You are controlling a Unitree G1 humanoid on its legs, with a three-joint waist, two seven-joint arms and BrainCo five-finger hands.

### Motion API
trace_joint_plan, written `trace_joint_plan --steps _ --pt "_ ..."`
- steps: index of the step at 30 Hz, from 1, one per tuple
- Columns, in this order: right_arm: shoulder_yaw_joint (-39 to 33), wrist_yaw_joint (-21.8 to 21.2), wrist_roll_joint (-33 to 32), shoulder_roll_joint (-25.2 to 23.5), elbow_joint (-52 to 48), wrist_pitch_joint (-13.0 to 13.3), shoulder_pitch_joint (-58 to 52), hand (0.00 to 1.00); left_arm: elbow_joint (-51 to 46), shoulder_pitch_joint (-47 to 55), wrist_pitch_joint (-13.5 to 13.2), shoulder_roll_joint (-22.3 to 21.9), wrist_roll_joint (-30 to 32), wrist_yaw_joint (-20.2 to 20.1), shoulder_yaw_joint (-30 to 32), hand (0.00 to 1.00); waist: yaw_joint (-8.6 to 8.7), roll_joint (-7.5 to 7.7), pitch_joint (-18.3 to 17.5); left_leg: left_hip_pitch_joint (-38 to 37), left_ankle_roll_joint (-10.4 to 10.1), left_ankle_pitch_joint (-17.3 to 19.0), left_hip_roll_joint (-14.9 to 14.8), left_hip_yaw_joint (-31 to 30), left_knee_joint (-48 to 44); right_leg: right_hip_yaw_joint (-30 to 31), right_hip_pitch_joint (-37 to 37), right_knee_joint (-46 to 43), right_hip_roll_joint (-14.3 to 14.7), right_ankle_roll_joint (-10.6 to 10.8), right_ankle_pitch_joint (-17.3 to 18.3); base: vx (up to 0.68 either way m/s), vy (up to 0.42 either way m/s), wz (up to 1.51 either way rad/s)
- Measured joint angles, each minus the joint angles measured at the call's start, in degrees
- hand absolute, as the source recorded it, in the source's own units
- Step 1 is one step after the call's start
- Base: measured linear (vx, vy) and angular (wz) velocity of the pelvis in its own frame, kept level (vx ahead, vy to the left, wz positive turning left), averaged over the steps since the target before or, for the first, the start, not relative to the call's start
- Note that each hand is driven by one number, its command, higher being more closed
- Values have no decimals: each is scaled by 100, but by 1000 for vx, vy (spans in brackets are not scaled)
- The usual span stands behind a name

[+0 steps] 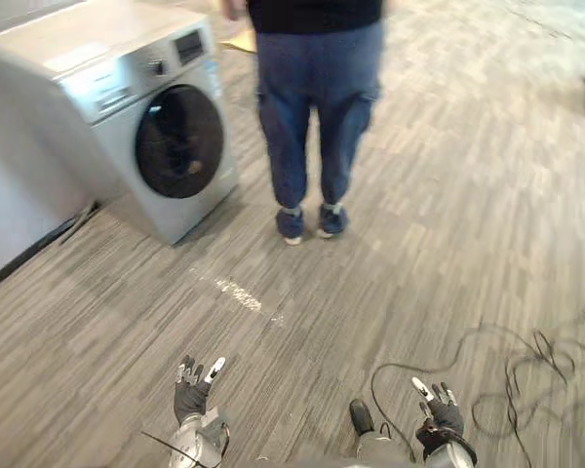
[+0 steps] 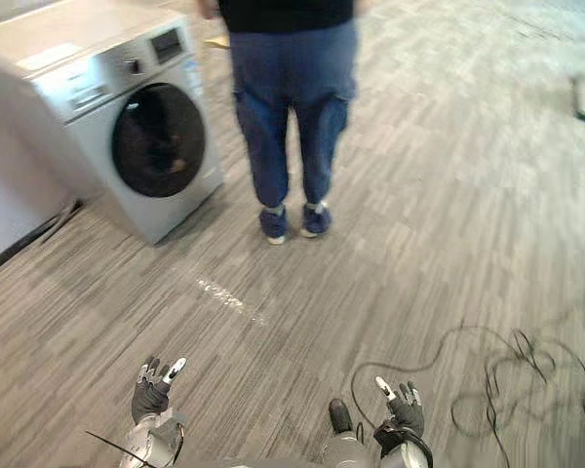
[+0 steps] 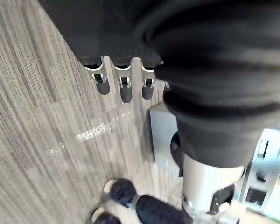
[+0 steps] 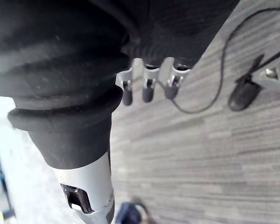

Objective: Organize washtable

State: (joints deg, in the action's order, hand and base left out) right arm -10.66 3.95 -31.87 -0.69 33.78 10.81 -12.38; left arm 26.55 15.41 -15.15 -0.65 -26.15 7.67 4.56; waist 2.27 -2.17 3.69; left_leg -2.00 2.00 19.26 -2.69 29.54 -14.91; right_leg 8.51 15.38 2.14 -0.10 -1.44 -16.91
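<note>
Left eye view: we look down at a grey wood-grain floor [image 1: 439, 224]. At far left stands a silver washing machine [image 1: 166, 127] with a round dark door. Just right of it stands a person [image 1: 317, 117] in blue trousers, cut off above the waist. Near us, our left hand [image 1: 191, 387] and right hand [image 1: 437, 409] hang well apart, loose and spread, holding nothing.

Right eye view: the same scene.

Left wrist view: straight fingers [image 3: 126, 91] over the floor, with the machine beyond them.

Right wrist view: relaxed fingers, empty.

Where the washtable stands we cannot tell. So we cannot judge how heavy, stiff or fragile its things are, or where to hold them.
</note>
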Motion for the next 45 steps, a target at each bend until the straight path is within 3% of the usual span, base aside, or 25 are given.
trace_joint_plan --steps 1,2,4,5,6,7,9,10,11,13,14,15,16,17,19,22,23,24,25,26,27,29,33,39,45 --pt "27 0 8 -6 -97 0 5 0 4 -30 10 7 5 2 -13 0 16 3 -5 -12 3 -1 -2 126 47 -613 79 -132 4 -214 157 77 -72 -144" --pt "57 -10 63 -11 -271 4 -87 0 -8 -177 43 -28 54 5 -30 0 50 62 2 -123 6 2 73 571 102 -2503 392 -1086 -150 -876 1138 57 -47 -140" --pt "125 -24 114 49 -406 13 -160 0 -7 -233 116 -161 102 5 -13 0 82 17 45 -395 -11 -7 141 996 19 -3730 458 -1796 -362 -1076 1117 32 2 -159" --pt "252 -49 182 78 -419 2 -196 0 -9 -168 121 -248 102 7 25 0 74 34 45 -514 -166 -102 133 1269 -172 -4382 340 -1867 -453 -1291 995 -8 -11 -197" --pt "255 -108 330 -79 -472 32 -267 0 22 -228 125 -162 113 -33 42 0 63 317 19 -348 -55 167 65 1316 -526 -4316 75 -1247 -365 -1322 901 -47 -46 -180" --pt "165 -112 378 -80 -469 34 -274 0 -21 -321 111 -194 107 -38 39 0 46 242 2 -398 -45 -25 8 1370 280 -4499 117 -1563 -325 -1375 1438 -61 -73 -146" --pt "157 -147 675 88 -232 -17 -89 0 -76 -283 125 -303 18 12 265 0 58 213 -35 -637 -22 -38 118 2168 589 -5324 -139 -2411 -610 -858 2778 18 -61 -148" --pt "158 -148 731 96 -204 -13 -71 0 -55 -272 126 -325 -33 16 273 0 73 103 -4 -631 -29 -34 81 2363 589 -5419 -231 -2346 -593 -704 2870 101 -40 -184" --pt "178 -146 781 69 -95 -14 -12 0 -54 -241 121 -289 -51 22 334 0 -3 152 -27 -629 -76 -59 61 2731 499 -5432 -317 -2000 -450 -677 2544 81 -8 -136" --pt "224 -147 778 29 -49 -15 39 0 12 -164 160 -280 -64 15 358 0 101 167 0 -542 -348 -108 -118 2982 -23 -5026 -611 -1076 -145 -741 2046 77 -41 -118" --pt "207 -144 774 -16 59 -14 55 0 5 -175 154 -278 -64 11 354 0 85 252 10 -548 -445 -25 -154 3005 -87 -4759 -819 -666 -133 -659 1804 55 -86 -82" --pt "167 -144 773 -6 119 -13 18 0 10 -185 149 -278 -65 0 276 0 85 260 4 -538 -481 -49 -216 3006 76 -4699 -904 -561 -138 -624 1710 29 -98 -76" --pt "112 -149 763 45 145 -12 -20 0 16 -217 142 -296 -85 -11 119 0 102 171 22 -504 -564 -482 -511 3041 585 -4585 -979 -488 -86 -561 1647 9 -45 -61" --pt "116 -152 742 95 184 -36 -51 0 123 -249 130 -338 -104 -9 69 0 78 72 -37 -548 -502 -659 -522 3132 434 -4438 -1000 -487 -126 -466 1586 76 20 -43" --pt "128 -177 643 94 154 -46 -182 0 124 -268 112 -340 -164 -16 62 0 147 71 -46 -523 -482 -647 -548 3030 172 -4399 -1041 -488 -198 -364 1619 96 95 -3" --pt "178 -210 532 99 283 -51 -281 0 146 -242 112 -338 -198 -14 81 0 132 214 92 -328 -341 -604 -882 2183 -1047 -4377 -1329 -321 -282 -307 1571 20 94 3" --pt "212 -216 497 88 358 -50 -263 0 173 -188 114 -318 -198 -19 51 0 53 280 161 -34 -305 -436 -952 1496 -1452 -4344 -1419 -304 -363 -307 1550 -14 154 -11" --pt "152 -226 428 112 388 -52 -239 0 222 -159 119 -278 -196 -62 -37 0 -3 258 174 130 -324 -406 -898 901 -1013 -4314 -1413 -368 -432 -273 1533 -12 170 -9" --pt "103 -254 415 118 387 -50 -211 0 223 -126 119 -279 -190 -99 -58 0 -4 266 208 192 -357 -484 -916 686 -633 -4323 -1408 -384 -437 -254 1522 -6 201 -3" --pt "-21 -287 374 124 394 -50 -124 0 242 -90 119 -283 -173 -146 -37 0 -12 97 223 214 -331 -778 -939 362 -60 -4310 -1408 -434 -413 -117 1537 13 268 18" --pt "-21 -288 320 95 371 -46 -91 0 238 -45 119 -311 -171 -149 -25 0 -1 117 232 158 -376 -876 -753 286 224 -4300 -1398 -398 -505 5 1499 11 232 23" --pt "-13 -303 322 64 360 -49 -117 0 234 -30 121 -305 -170 -158 -19 0 -50 166 213 83 -348 -993 -521 201 511 -4357 -1413 -339 -628 102 1433 5 268 33" --pt "-21 -293 328 -11 334 -48 -32 0 229 110 141 -178 -135 -235 -66 0 -91 97 226 -99 -266 -1272 -202 36 1119 -4490 -1469 -167 -708 196 1300 5 155 24" --pt "-5 -293 411 -110 326 -48 -31 0 219 197 156 -34 -15 -266 -303 0 -156 88 226 -225 -210 -1336 -108 -32 1344 -4510 -1617 -47 -689 236 1242 -8 58 4" --pt "29 -297 567 -109 329 -55 -43 0 233 278 172 -7 -9 -265 -418 0 -180 178 194 -275 -184 -1351 -15 -2 1402 -4375 -1632 153 -685 242 1063 -31 61 -5"
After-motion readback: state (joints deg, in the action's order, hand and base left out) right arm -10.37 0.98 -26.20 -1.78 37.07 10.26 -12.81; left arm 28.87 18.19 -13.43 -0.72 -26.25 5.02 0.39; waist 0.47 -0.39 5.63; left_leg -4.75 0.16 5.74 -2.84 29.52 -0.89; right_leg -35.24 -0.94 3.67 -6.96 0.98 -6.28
